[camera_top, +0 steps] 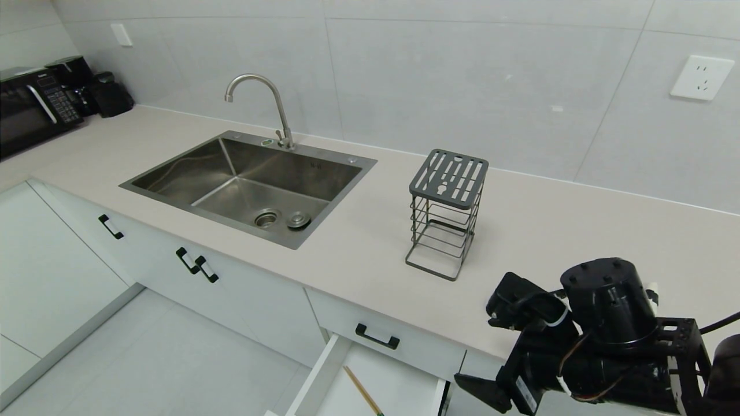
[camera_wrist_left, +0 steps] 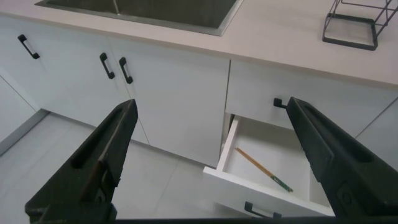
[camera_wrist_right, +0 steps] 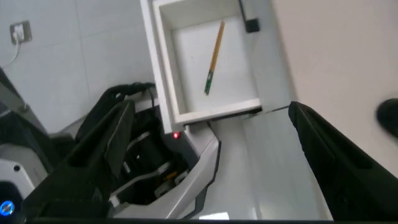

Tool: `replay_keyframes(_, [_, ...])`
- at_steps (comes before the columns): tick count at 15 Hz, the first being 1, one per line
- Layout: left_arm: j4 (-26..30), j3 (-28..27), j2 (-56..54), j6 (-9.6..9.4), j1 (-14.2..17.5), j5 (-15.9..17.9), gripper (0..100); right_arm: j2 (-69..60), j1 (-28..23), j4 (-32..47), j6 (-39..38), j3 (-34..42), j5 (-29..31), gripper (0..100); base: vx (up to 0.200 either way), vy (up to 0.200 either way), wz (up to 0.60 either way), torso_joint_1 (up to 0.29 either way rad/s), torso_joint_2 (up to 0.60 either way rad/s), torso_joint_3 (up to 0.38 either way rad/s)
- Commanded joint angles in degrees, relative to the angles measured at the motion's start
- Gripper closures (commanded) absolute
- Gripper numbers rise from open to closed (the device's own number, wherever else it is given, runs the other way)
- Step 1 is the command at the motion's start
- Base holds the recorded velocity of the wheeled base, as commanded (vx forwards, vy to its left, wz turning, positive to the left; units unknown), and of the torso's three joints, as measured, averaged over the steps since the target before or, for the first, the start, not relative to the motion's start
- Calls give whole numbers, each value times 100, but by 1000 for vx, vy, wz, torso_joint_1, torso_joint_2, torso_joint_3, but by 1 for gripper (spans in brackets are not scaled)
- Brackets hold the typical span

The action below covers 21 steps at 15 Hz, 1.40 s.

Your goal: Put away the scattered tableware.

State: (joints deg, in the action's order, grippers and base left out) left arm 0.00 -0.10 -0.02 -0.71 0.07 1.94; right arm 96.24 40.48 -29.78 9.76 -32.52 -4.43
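Fingers stand apart on your left gripper (camera_wrist_left: 210, 102) and right gripper (camera_wrist_right: 211, 104). The chopstick (camera_top: 363, 392) lies in the open drawer (camera_top: 313, 377), running 11 to 5 o'clock. It looks nearer your right gripper, at its 9 o'clock.

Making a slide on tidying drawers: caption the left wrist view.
Open left gripper facing the pulled-out drawer, one chopstick lying inside, below the counter.

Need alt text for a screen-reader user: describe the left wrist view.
An open white drawer below the countertop holds one wooden chopstick lying diagonally, seen between the left gripper's open fingers. White cabinet doors with black handles stand beside it, and a wire rack's base sits on the countertop.
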Motion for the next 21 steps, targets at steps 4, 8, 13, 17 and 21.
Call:
replay_keyframes(4, [0,1,2,-8,1,0,0,-53,-779,-10,483,9,-67,0,0,0,0,0,0,0])
replay_keyframes(8, [0,1,2,0,1,0,0,35,-1034,-1,817,18,-76,0,0,0,0,0,0,0])
replay_keyframes(13, [0,1,2,0,1,0,0,70,-1632,-1,869,159,-58,0,0,0,0,0,0,0])
replay_keyframes(17, [0,1,2,-8,1,0,0,131,-2414,-28,1089,203,91,0,0,0,0,0,0,0])
replay_keyframes(21, [0,1,2,0,1,0,0,325,-2677,-72,1256,343,-410,0,0,0,0,0,0,0])
